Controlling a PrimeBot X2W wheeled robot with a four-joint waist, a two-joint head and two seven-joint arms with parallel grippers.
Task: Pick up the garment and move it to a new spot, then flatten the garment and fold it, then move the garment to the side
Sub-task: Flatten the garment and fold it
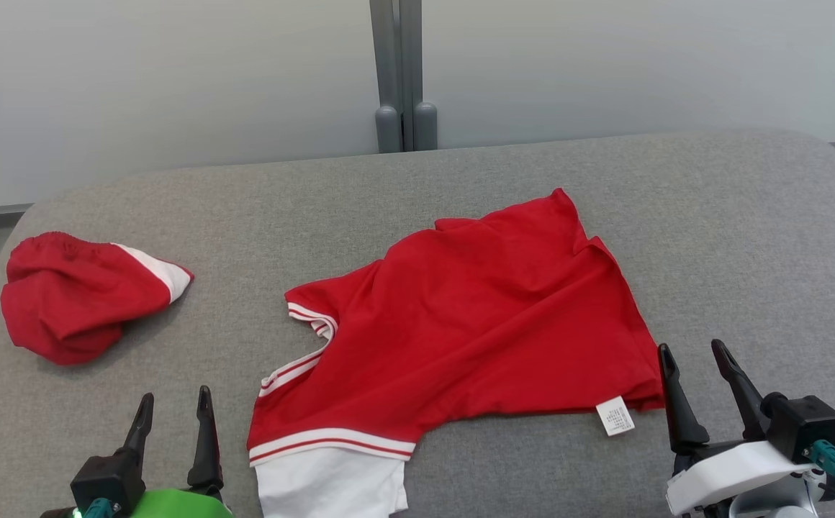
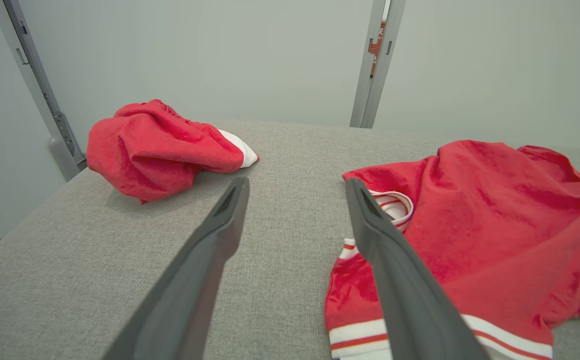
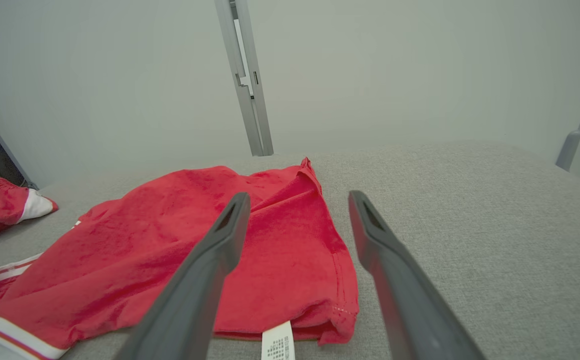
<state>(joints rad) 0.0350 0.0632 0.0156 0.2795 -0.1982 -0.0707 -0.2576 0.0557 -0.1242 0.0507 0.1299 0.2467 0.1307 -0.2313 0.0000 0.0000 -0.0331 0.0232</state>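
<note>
Two sets of jaws, the left jaws at the lower left of the head frame and the right jaws at the lower right, stand wide open and hold nothing. The red shirt [image 1: 475,324] lies rumpled mid-frame on the grey padded desk [image 1: 748,237], well apart from a red bundle [image 1: 79,295] at the left edge. The pick-up looks not yet begun. To do it well, pinch the hem corner by the white label [image 1: 615,416] with the right jaws and the striped band [image 1: 331,440] with the left. Catch every layer, then raise both evenly so the cloth hangs unbunched.
</note>
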